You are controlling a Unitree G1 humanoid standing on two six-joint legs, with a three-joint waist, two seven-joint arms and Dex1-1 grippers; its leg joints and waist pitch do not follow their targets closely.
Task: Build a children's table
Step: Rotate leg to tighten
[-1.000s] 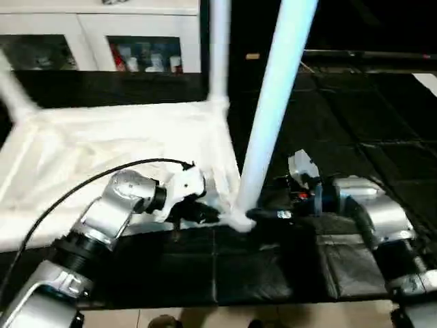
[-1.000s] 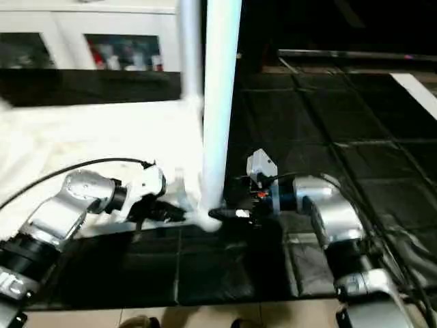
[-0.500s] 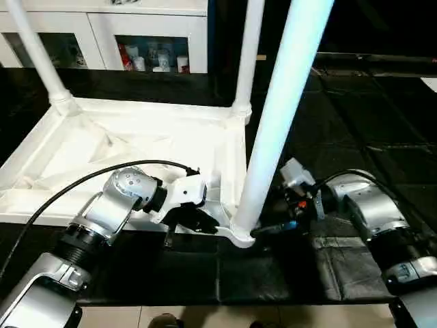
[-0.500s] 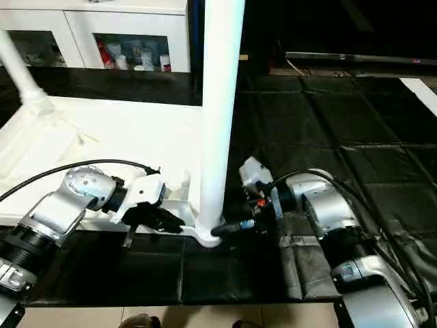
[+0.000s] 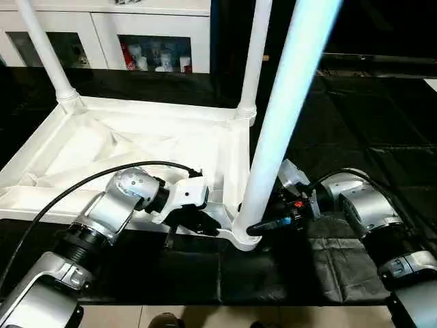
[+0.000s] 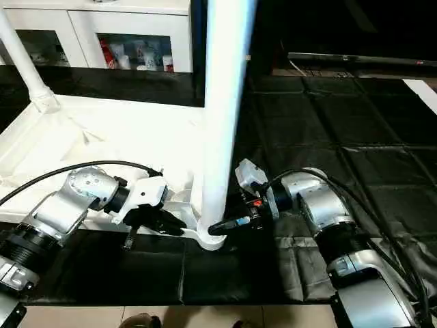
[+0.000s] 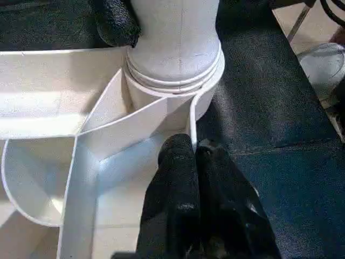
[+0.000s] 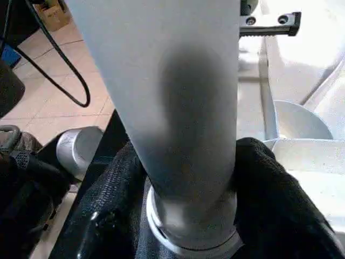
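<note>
At near corner socket [image 5: 242,236] of upturned tabletop [image 5: 136,147] I've got right gripper [image 8: 183,178] clamped low on stiff, slick, top-heavy leg [image 5: 287,109], left gripper [image 7: 197,162] closed, bracing rib

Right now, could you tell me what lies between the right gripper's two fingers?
The near leg, just above its corner socket, sits between the fingers in the right wrist view.

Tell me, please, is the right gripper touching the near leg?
Touching. The right wrist view shows both black fingers pressed against the sides of the leg, just above its socket.
</note>
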